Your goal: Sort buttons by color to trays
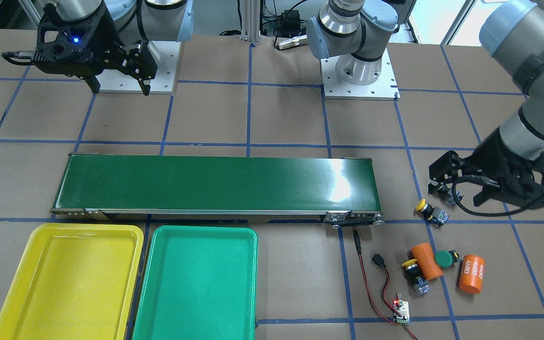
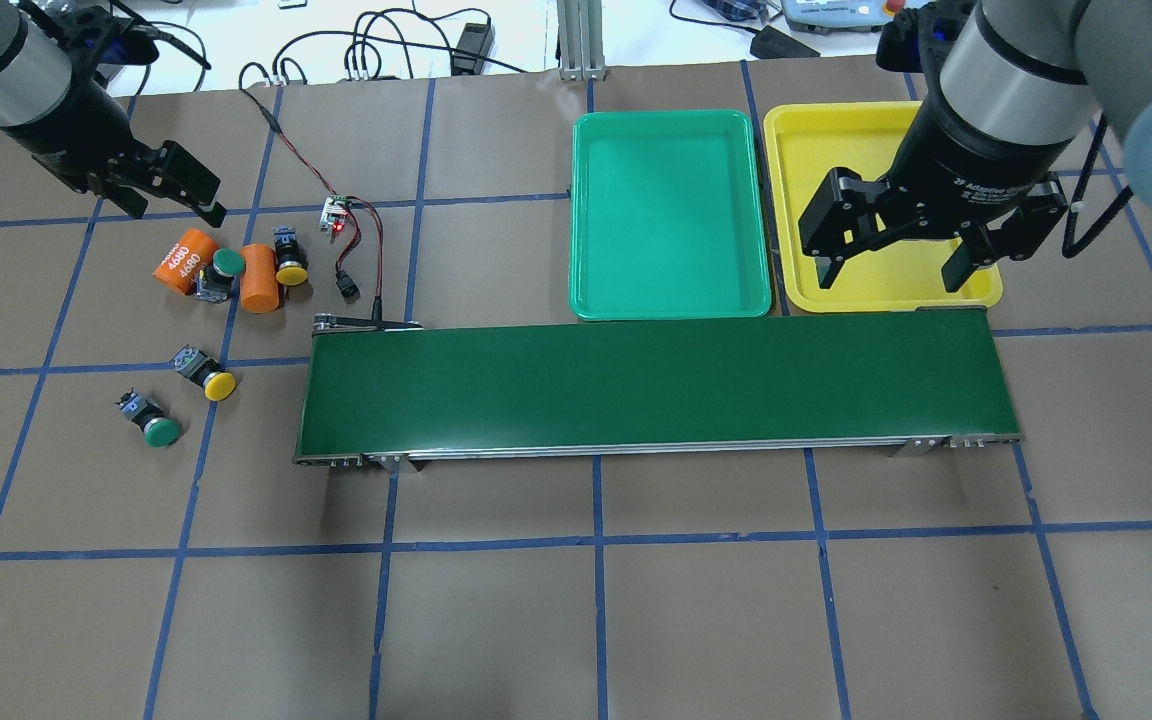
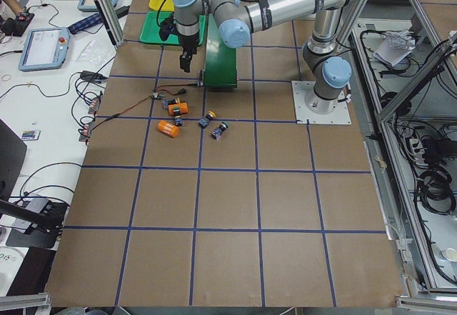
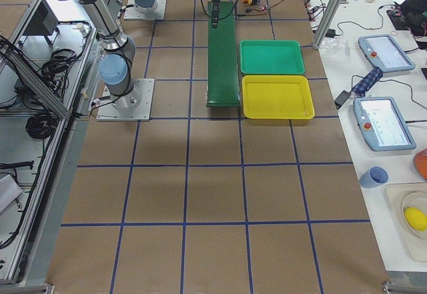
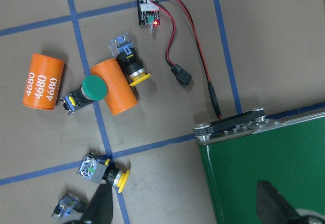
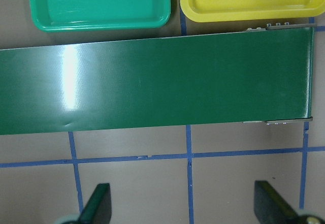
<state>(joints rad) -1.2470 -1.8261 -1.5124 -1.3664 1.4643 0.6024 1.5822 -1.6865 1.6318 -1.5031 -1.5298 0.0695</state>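
Four buttons lie on the table off the conveyor's left end. One yellow button (image 2: 291,258) and one green button (image 2: 221,270) lie against the orange cylinders. A second yellow button (image 2: 208,376) and a second green button (image 2: 151,422) lie apart, nearer the robot. The green tray (image 2: 671,210) and the yellow tray (image 2: 836,140) stand side by side beyond the conveyor, both with nothing in them. My left gripper (image 2: 166,185) hangs open and empty above the button cluster. In the left wrist view (image 5: 188,211) the yellow button (image 5: 106,172) lies by one finger. My right gripper (image 2: 896,265) is open and empty over the conveyor.
A long dark-green conveyor belt (image 2: 651,390) crosses the middle of the table. Two orange cylinders (image 2: 181,262) (image 2: 259,278) lie among the buttons. A small circuit board (image 2: 336,213) with red and black wires sits near the belt's left end.
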